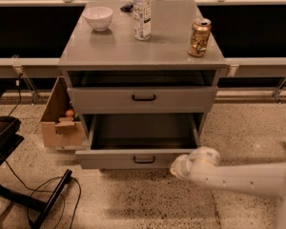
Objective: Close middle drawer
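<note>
One drawer, the middle drawer (109, 159), is seen pulled out, its front running left to right. The gripper (177, 167) is placed at that front's right end; whether it is wide or narrow cannot be told. An inward push, straight back, is called for.

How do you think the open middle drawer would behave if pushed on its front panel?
The middle drawer looks like rigid metal, so it should not flex. Its tray appears empty, so it likely slides in lightly. The gripper sits at the panel's right end, away from the handle, so an off-centre push might skew it.
</note>
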`<act>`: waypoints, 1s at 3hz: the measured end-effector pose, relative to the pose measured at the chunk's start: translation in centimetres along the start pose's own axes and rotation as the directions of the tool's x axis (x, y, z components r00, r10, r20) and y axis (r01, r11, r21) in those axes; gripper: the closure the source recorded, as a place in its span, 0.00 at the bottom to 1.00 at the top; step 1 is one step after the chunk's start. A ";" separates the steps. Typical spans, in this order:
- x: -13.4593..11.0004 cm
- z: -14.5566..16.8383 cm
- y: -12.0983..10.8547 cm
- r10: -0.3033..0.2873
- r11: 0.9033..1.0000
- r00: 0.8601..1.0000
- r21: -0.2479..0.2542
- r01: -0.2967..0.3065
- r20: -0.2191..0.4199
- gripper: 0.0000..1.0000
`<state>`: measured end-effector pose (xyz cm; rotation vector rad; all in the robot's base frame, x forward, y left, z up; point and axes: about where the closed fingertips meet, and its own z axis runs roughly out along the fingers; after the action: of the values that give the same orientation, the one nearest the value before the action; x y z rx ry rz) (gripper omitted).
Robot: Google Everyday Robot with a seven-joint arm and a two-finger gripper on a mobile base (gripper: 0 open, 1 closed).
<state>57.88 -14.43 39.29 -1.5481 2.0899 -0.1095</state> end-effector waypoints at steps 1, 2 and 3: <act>-1.5 2.6 -4.4 -0.049 0.999 0.998 0.024 0.048 0.028 1.00; -2.9 4.5 -7.7 -0.102 0.994 0.994 0.048 0.100 0.045 1.00; -1.9 5.5 -10.6 -0.087 0.994 0.996 0.066 0.085 0.027 1.00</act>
<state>69.96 -14.96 39.13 -1.5912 1.9776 -0.1820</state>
